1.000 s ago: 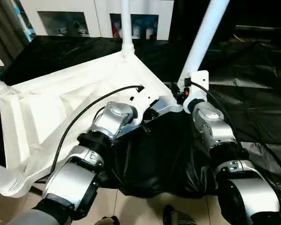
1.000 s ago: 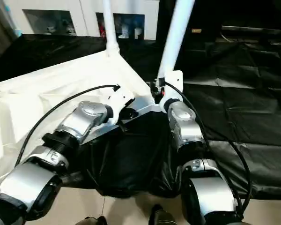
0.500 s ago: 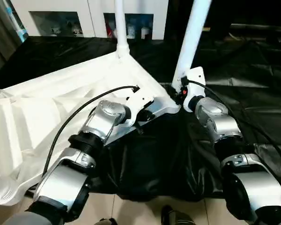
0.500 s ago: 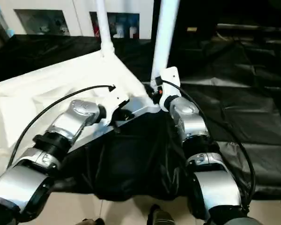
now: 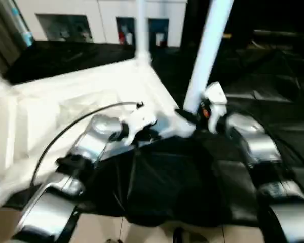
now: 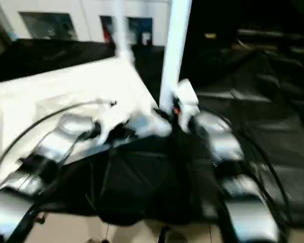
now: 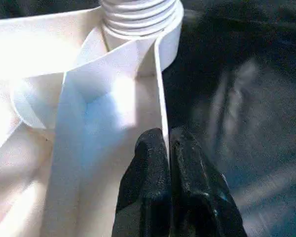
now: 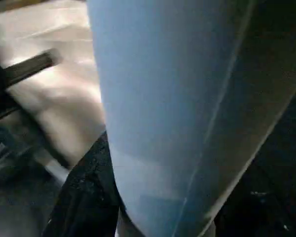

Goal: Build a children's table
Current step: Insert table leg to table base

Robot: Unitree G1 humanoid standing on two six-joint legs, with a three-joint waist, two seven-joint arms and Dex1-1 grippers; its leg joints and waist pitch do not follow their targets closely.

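White plastic children's table top: rectangular, lying upside down with its ribbed underside up, on black plastic sheeting spread over a work table; its near corner is at picture centre, between the two silver forearms.

White round tube leg, near: stands upright in the corner socket nearest the robot, leaning slightly.

White round tube leg, far: upright in the far corner socket.

Threaded white socket collar: seen in the left wrist view at the end of the rim.

Left gripper: at the near edge of the top; its black fingers pressed together, pinching the thin upright rim wall of the top between them.

Right gripper: at the base of the near leg; one black finger lies against the tube, the fingers spread about it, closed round the leg.

White cabinet with glass doors: background, behind the sheeting.
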